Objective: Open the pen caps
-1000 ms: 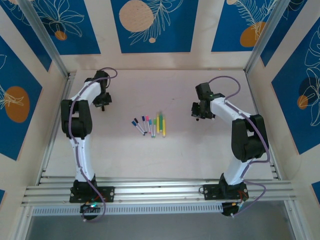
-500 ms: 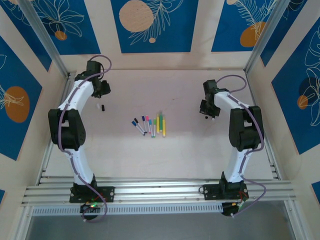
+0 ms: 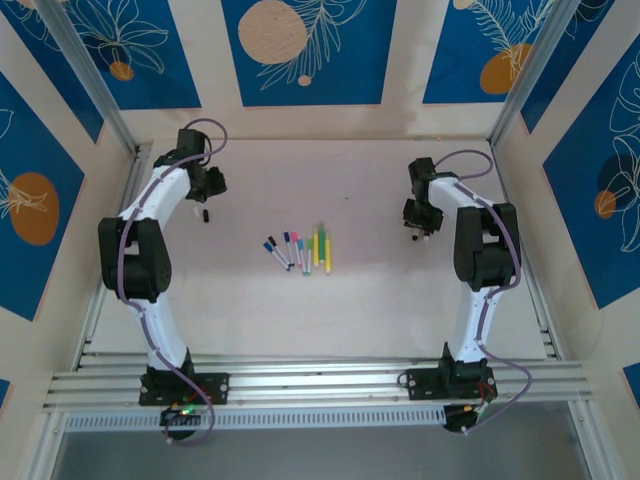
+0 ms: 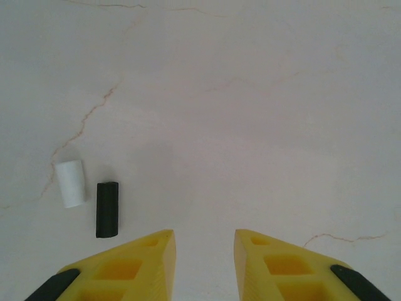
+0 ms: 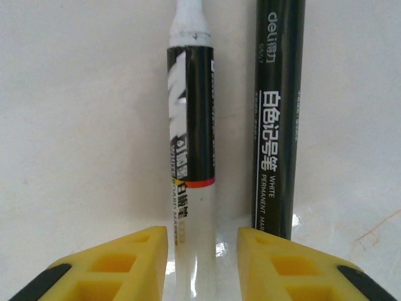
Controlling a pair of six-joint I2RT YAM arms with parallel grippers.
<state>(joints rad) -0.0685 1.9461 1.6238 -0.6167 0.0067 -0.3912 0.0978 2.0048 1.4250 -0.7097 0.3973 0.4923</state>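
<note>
Two loose pen caps lie side by side on the table, a white cap (image 4: 69,183) and a black cap (image 4: 107,209), left of and just beyond my left gripper (image 4: 203,241), which is open and empty. In the top view the black cap (image 3: 207,215) lies just in front of the left gripper (image 3: 207,190) at the far left. My right gripper (image 5: 202,241) is open around a white-and-black pen (image 5: 191,157) lying on the table, with a gap on each side. A black pen (image 5: 279,125) lies parallel to its right. Several capped pens (image 3: 300,250) sit in a row mid-table.
The right gripper (image 3: 420,225) hangs low over the right part of the table, well in from the right wall (image 3: 520,180). The left arm stretches along the left rail (image 3: 115,230). Bare tabletop (image 3: 330,320) separates the pen row from the arm bases.
The left gripper has drawn back toward the far left corner, leaving the two caps on the table. The right gripper has shifted right and its jaws have parted round the pen.
</note>
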